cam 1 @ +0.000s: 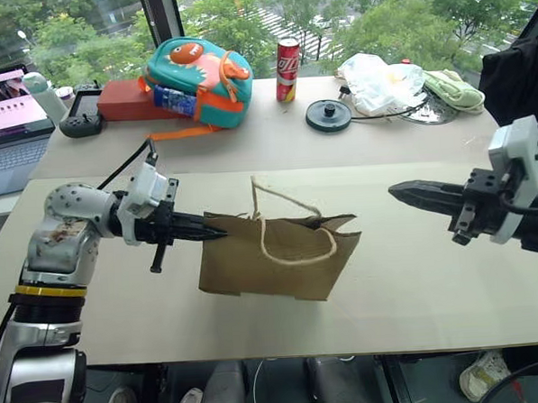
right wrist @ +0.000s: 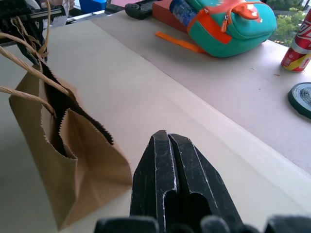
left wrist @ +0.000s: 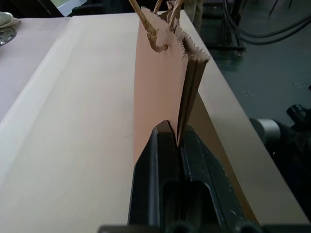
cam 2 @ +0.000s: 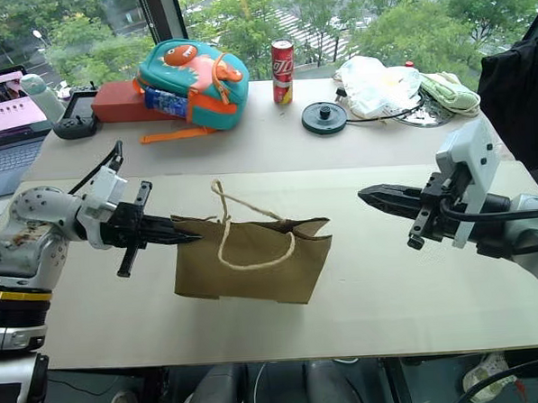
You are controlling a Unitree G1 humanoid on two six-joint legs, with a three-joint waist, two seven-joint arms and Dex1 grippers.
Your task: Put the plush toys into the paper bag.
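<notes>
Bag (cam 1: 276,255) hangs pinched at its left edge by the left gripper (cam 1: 218,231), well left of the closed, empty right gripper (cam 1: 397,192).

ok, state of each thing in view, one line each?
paper bag: upright on the table, mouth slightly open, one end edge pinched by the left gripper
left gripper: fingers shut on the bag's edge
right gripper: fingers shut, empty, off to the bag's side
backpack: lying on the far table
soda can: standing upright
laptop: open, screen lit
</notes>
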